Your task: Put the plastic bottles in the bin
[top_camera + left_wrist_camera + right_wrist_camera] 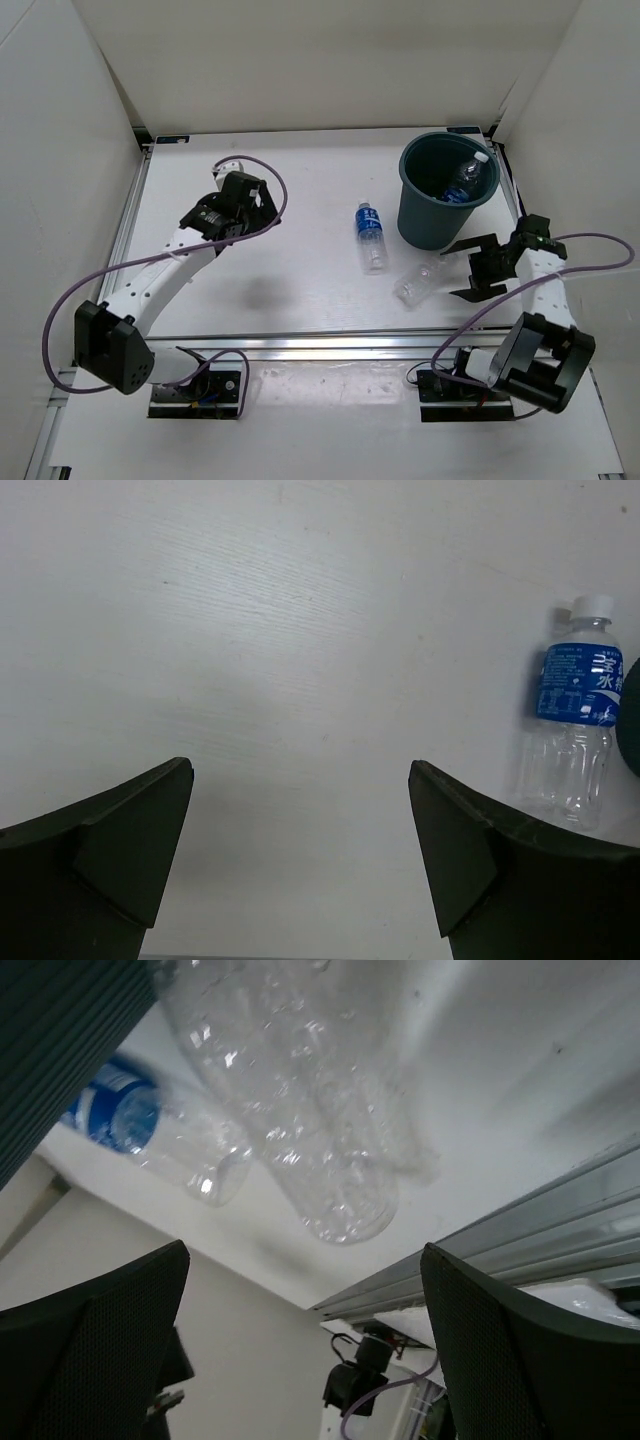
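A clear bottle with a blue label (371,237) lies on the table left of the bin (432,222); it also shows in the left wrist view (575,730) and the right wrist view (150,1130). A clear bottle without label (420,283) lies in front of the bin, close ahead of my right gripper (478,268), which is open and empty; in the right wrist view this bottle (330,1150) lies just beyond the gripper (303,1250). Another blue-labelled bottle (467,178) lies inside the bin. My left gripper (262,208) (300,765) is open and empty above bare table, well left of the bottles. The green bottle is not in view.
The bin's ribbed wall (60,1040) stands close on the right gripper's left, and its dark edge (632,720) shows at the right of the left wrist view. A metal rail (300,345) runs along the table's near edge. White walls enclose the table.
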Robot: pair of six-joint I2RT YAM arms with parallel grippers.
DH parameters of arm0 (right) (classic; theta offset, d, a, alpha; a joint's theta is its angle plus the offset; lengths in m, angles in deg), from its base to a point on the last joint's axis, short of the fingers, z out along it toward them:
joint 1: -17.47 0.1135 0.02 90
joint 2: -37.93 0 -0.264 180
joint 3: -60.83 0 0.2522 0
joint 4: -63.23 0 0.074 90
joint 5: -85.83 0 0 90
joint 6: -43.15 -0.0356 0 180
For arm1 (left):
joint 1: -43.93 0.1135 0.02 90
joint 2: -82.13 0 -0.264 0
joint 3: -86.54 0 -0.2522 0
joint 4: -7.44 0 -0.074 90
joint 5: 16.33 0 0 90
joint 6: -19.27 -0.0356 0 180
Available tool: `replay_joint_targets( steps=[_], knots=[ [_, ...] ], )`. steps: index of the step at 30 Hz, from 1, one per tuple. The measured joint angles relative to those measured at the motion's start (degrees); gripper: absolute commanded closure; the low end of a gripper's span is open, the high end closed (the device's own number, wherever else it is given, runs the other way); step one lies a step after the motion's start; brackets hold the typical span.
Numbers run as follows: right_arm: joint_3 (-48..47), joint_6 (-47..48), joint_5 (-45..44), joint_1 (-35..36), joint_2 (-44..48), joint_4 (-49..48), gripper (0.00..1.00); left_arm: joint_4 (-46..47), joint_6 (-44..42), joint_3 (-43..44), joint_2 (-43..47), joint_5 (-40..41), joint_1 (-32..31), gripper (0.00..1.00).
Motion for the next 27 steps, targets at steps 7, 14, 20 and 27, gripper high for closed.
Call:
replay_joint_targets(
  steps=[7,14,20,27],
  knots=[
    [1.5,1.3,-6.3,7.1,-10.1,-7.4,0.00,-4.0,1.2,-1.0,3.1,-0.7,0.1,0.00],
    [0.4,3.6,-9.6,11.7,-18.9,-12.1,0.23,-7.0,1.3,-4.2,3.8,-2.0,0.5,0.00],
    [-3.8,5.7,-10.5,12.0,-25.6,-11.3,0.71,-7.5,0.8,-3.8,2.1,-2.7,0.8,0.00],
    [-3.9,6.9,-11.3,15.6,-12.0,-1.6,0.84,-5.6,0.9,-4.1,0.8,-3.5,0.9,0.00]
  ],
)
